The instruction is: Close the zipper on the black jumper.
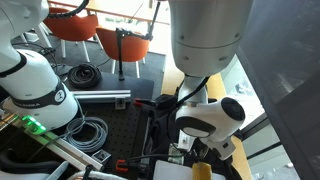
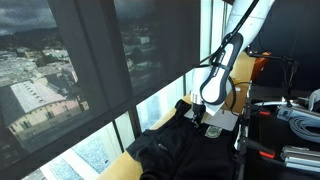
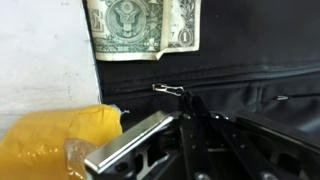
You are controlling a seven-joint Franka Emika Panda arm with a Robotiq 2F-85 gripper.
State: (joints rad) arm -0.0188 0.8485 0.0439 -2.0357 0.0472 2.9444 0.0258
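Fabric of the black jumper lies spread along the window-side edge of the bench. In the wrist view its zipper runs side to side, so any pull likely follows that line. The small metal pull sits just ahead of the claw, below a banknote. The claw's close-set tips most likely grip something.

High-rise lab: breadboard bench, coiled cables, city-view windows.
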